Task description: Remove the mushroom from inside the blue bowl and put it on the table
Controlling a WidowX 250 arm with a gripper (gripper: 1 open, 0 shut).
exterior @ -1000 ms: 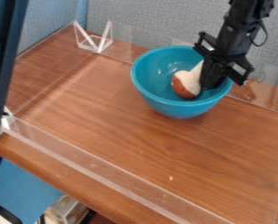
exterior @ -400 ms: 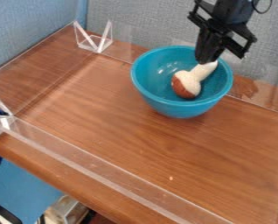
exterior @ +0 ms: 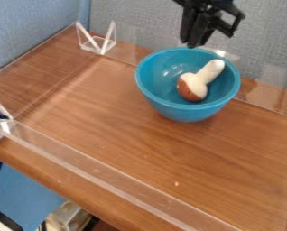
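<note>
on the far right part of the table, the blue bowl is seen standing upright, its glossy turquoise wall lit on the near side. inside the bowl the mushroom is laid on its side: the reddish-brown cap is pointed toward the near left and rests low on the bowl's inner floor, while the cream-white stem is leaned up toward the far right rim. the mushroom is touched by nothing but the bowl.

above the far rim of the bowl the gripper is held, black and pointed steeply downward, with clear air seen between its tips and the mushroom. nothing is pinched by it. whether its fingers are spread or pressed together cannot be told, since they are read only as one dark mass against the grey-blue backdrop.

the brown wood-grain surface is bordered by low clear acrylic walls, and a folded clear acrylic piece is stood at the far left corner, well apart from the bowl. a small pale speck is noticed on the wood near the front right. a dark blue shape is cut off at the left edge of the view.
</note>
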